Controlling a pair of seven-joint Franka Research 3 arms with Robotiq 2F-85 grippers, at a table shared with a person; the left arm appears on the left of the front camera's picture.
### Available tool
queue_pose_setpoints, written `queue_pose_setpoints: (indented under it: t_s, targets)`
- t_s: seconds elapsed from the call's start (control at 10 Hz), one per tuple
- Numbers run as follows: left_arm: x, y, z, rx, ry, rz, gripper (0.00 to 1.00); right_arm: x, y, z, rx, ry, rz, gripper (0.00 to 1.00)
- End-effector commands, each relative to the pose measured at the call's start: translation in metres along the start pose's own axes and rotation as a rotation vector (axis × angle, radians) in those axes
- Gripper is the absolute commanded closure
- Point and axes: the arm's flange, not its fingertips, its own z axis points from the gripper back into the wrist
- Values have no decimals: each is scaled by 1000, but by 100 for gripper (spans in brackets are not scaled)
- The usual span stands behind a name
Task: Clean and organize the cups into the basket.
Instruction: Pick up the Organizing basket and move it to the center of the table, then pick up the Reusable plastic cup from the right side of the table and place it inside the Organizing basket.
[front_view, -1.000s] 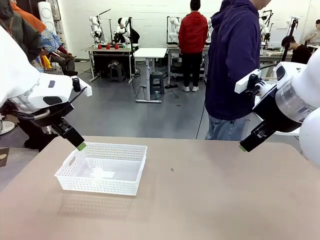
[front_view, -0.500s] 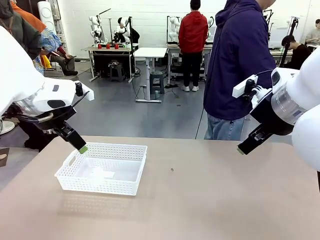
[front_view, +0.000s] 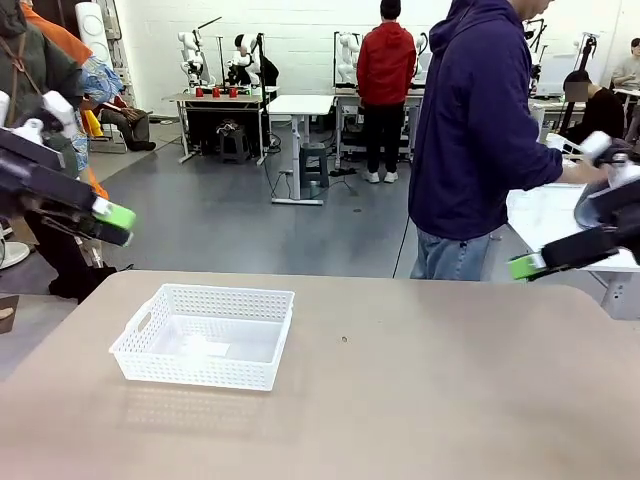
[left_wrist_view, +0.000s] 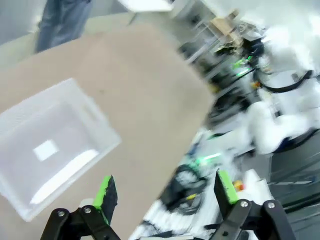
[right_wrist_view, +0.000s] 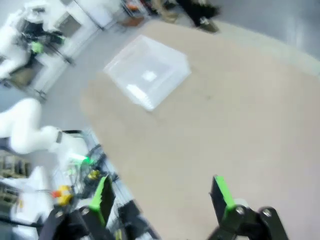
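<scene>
White basket (front_view: 195, 368), tan table (front_view: 420, 400).
The basket has white lattice-holed sides; the table is plain tan; left gripper (front_view: 118, 226) and right gripper (front_view: 527, 266) are black with green pads (front_view: 118, 215); the person's top (front_view: 480, 130) is navy.

The shallow rectangular white plastic basket (front_view: 196, 371) sits upright and flat on the left half of the tan bench (front_view: 420, 400), nearer the far edge than the near one. Its walls are a lattice of small holes and flare slightly outward toward the rim. A cut-out handle slot shows in the short left wall. Its long sides run roughly along the bench's front edge, turned a little. A small pale rectangular patch (front_view: 206, 347) lies near the middle of its floor; whether it is a label or a loose scrap cannot be told. The left wrist view shows the basket (left_wrist_view: 92, 117) blurred, with the same patch. In the right wrist view the basket (right_wrist_view: 167, 90) stands near one corner of the bench.
</scene>
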Motion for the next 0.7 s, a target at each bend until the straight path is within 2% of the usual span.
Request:
queue_pose_setpoints:
  t_s: [0.0, 0.2, 0.4, 0.6]
  targets:
    - [-2, 50, 15, -189, -83, 295, 0, -16, -42, 32, 362, -63, -299, 0]
    - [-22, 88, 43, -244, -1, 394, 0, -45, -83, 63, 425, -106, -407, 0]
    - [-43, 115, 86, -247, -59, 442, 0, -75, -114, 94, 424, -195, -487, 0]
    - [-61, 122, 123, -196, -116, 475, 0, -101, -131, 126, 368, -219, -575, 0]
